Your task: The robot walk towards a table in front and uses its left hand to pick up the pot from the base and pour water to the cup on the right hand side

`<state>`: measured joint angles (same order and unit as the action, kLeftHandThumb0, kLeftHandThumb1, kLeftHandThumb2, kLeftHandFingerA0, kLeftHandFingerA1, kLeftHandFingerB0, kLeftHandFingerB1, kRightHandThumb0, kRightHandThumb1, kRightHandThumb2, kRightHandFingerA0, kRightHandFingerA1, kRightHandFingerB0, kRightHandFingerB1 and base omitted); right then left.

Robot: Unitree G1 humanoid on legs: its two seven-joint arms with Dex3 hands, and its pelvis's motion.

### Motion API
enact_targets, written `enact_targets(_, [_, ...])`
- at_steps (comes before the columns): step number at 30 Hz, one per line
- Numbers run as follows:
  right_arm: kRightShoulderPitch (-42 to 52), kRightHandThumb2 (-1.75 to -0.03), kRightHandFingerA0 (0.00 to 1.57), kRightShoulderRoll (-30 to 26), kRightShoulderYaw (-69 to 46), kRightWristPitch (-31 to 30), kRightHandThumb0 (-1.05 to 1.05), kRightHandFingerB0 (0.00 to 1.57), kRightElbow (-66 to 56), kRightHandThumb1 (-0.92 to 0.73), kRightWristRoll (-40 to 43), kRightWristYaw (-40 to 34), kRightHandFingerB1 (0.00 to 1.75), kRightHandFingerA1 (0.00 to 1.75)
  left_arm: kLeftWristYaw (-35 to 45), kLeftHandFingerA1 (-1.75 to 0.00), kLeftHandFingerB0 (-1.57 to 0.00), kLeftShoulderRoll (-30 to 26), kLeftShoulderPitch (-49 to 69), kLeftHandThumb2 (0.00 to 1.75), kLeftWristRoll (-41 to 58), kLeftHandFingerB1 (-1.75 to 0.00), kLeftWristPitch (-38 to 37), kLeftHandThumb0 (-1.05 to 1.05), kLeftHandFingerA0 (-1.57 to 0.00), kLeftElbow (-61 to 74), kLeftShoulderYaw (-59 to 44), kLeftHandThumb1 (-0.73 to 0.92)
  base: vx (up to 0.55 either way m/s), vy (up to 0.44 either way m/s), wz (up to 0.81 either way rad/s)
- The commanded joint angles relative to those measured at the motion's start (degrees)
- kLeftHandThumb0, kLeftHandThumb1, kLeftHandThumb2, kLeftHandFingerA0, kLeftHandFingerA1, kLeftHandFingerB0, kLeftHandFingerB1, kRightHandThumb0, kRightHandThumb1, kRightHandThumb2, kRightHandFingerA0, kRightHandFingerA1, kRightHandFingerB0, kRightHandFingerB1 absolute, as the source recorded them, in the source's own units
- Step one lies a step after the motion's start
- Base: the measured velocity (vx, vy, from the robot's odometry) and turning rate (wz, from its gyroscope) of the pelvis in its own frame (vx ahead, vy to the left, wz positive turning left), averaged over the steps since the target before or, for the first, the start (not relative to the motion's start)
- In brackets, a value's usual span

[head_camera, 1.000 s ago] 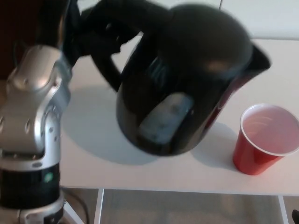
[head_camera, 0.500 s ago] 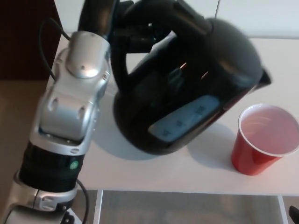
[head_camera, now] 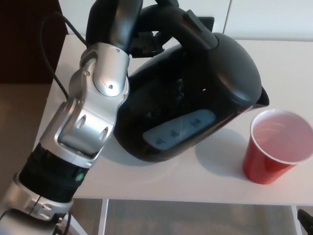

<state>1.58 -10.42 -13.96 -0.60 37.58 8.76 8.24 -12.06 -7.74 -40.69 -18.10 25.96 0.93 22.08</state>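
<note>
The pot (head_camera: 195,93) is held by its handle in the left hand (head_camera: 146,41), tilted, spout just left of the cup (head_camera: 276,147). Water may be spilled short onto the table (head_camera: 293,63) if tipped further here.

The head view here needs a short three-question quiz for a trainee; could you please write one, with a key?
1. True or false: the kettle stands upright on the table.
2. Which side of the kettle is the red cup on, in the picture: A left, B right, C behind?
3. Fill in: the left robot hand is at the kettle's ____.

Key: 1 false, it is tilted with its spout toward the cup. 2 B. 3 handle.
</note>
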Motion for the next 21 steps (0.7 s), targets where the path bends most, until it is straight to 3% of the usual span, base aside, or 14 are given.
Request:
enact_targets(1, [-0.7,-0.57,0.48,-0.8,-0.4,0.3,-0.22,0.37,-0.1,-0.6,-0.3,-0.9,0.38,0.44,-8.0,-1.75,-0.61,-2.6,-2.7,0.57,-11.5,-1.75,-11.6,-0.22,-0.84,-1.3,2.4,0.61,0.0,0.0,0.0])
enact_targets(7, [-0.8,-0.58,0.49,-1.0,-0.3,0.3,-0.22,0.36,0.4,-0.62,-0.7,-0.9,0.37,0.44,-7.0,-1.75,-0.59,-2.9,-3.2,0.57,-12.6,-1.73,-11.5,-0.24,-0.87,-0.2,1.7,0.62,0.0,0.0,0.0])
enact_targets(8, [-0.9,-0.58,0.47,-1.0,-0.3,0.4,-0.21,0.35,0.6,-0.62,-0.8,-0.8,0.37,0.44,-6.9,-1.75,-0.69,-2.8,-3.5,0.58,-12.8,-1.57,-11.7,-0.26,-0.9,-0.2,1.5,0.6,0.0,0.0,0.0])
enact_targets(9, [-1.0,-0.58,0.49,-1.0,-0.4,0.2,-0.2,0.36,0.5,-0.62,-0.7,-0.9,0.38,0.44,-6.6,-1.46,-0.91,-2.8,-3.9,0.82,-13.2,-1.22,-12.0,-0.38,-1.26,-0.1,1.4,0.44,0.0,0.0,0.0])
enact_targets(13, [-1.2,-0.58,0.49,-0.9,-0.6,-0.1,-0.21,0.36,0.1,-0.62,-0.5,-0.9,0.38,0.45,-6.3,-1.43,-0.97,-3.0,-4.7,0.81,-14.7,-1.28,-13.2,-0.34,-1.22,-0.4,1.1,0.41,0.0,0.0,0.0])
enact_targets(18, [-1.4,-0.58,0.51,-0.9,-0.5,0.1,-0.22,0.37,0.4,-0.62,-0.9,-1.4,0.38,0.45,-6.4,-1.43,-0.93,-3.9,-5.9,0.8,-16.9,-1.27,-15.8,-0.35,-1.2,-1.0,1.1,0.41,0.0,0.0,0.0])
enact_targets(19, [-1.6,-0.58,0.53,-1.0,-0.5,0.3,-0.21,0.37,0.9,-0.62,-1.0,-1.4,0.38,0.46,-7.4,-1.75,-0.58,-4.0,-6.7,0.57,-18.0,-1.75,-17.0,-0.24,-0.87,-1.5,1.3,0.61,0.0,0.0,0.0])
enact_targets(21, [-1.7,-0.58,0.53,-1.0,-0.5,0.5,-0.21,0.37,1.1,-0.62,-1.0,-1.4,0.38,0.46,-7.9,-1.75,-0.58,-3.9,-7.1,0.57,-18.6,-1.75,-17.7,-0.24,-0.87,-1.9,1.3,0.61,0.0,0.0,0.0])
